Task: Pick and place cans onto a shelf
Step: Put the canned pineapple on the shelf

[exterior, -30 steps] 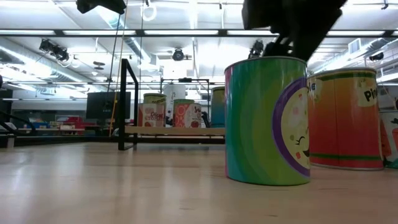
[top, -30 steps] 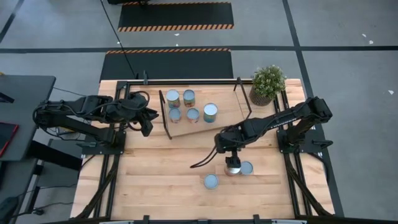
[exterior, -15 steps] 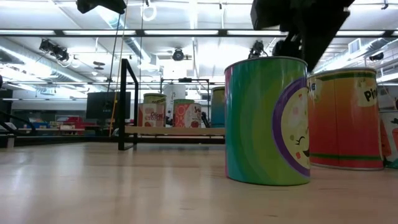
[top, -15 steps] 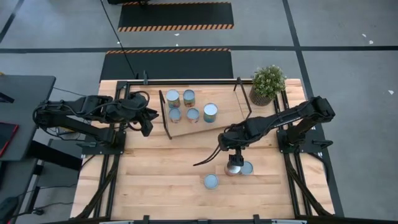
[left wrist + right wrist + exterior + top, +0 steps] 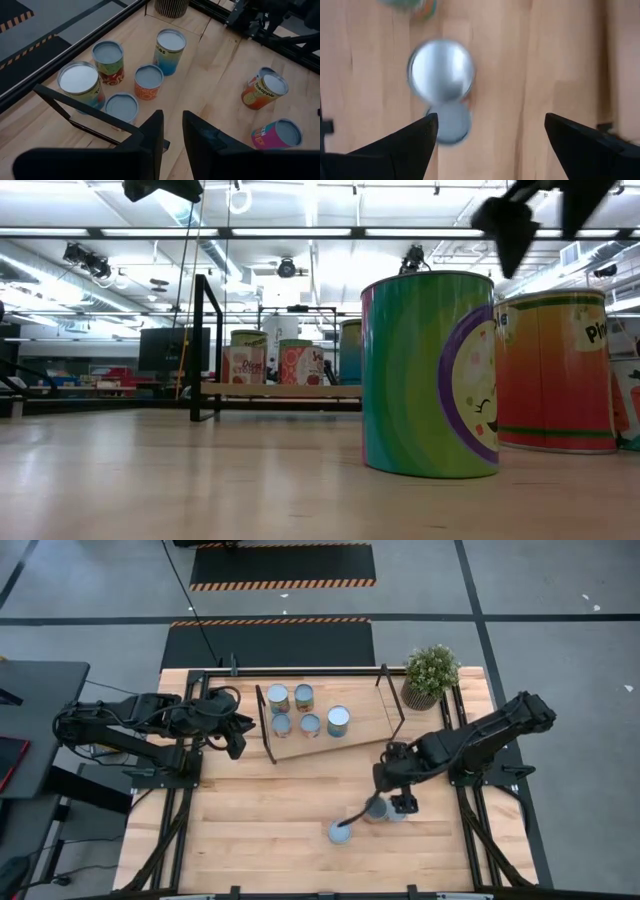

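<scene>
While five cans sit on the shelf (image 5: 352, 725), we judge the wide-open, empty right gripper (image 5: 403, 802) must descend squarely over the pair of cans (image 5: 441, 70) and close.

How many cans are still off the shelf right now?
3: one can nearest the table's front edge, and a touching pair below the right pincer. Five more sit on the shelf.

Grey concrete floor (image 5: 560, 630) surrounds the wooden table (image 5: 260, 830) — black mats (image 5: 283, 566) with orange-striped edges behind, ceiling strip lights (image 5: 300, 232) overhead.
</scene>
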{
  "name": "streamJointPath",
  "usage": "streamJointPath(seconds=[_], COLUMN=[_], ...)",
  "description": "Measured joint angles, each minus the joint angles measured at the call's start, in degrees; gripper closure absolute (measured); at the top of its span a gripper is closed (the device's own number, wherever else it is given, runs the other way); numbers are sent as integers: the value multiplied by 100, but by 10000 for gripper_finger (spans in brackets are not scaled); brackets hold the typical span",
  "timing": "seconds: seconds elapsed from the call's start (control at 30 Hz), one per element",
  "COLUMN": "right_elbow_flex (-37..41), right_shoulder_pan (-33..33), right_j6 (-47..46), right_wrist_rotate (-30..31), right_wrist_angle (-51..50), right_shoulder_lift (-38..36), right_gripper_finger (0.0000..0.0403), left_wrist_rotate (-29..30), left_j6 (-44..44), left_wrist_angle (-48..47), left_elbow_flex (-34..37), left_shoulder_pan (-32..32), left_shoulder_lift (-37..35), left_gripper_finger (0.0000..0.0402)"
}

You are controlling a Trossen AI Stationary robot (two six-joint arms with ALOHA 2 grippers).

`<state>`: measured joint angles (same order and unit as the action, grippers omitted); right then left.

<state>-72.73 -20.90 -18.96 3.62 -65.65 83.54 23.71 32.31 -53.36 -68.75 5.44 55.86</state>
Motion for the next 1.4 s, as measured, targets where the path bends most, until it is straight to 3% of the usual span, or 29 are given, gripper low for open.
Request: streamJointPath(seconds=[0.17,0.83,1.13,1.4], right_elbow_flex=[0,457,457,457], right_shoulder_pan=[-240,-447,-372,-192], right_j6=[-191,57,321,378], right_wrist_rotate=[-210,-365,-348,-363], right_wrist_angle=[-278,1317,1762,1891], right_shoulder_lift=[92,1371,1491,1492], right_gripper_finger=[29,4,4,50], left_wrist_rotate=[1,1,0,1], left_j6=[1,1,1,1], left_wrist_angle=[3,26,39,142], left_elbow_flex=[0,0,0,0], left_shoulder_pan=[-1,1,-1,-1], left_shoulder_lift=[-2,-2,-1,0], left_gripper_finger=[324,324,324,324])
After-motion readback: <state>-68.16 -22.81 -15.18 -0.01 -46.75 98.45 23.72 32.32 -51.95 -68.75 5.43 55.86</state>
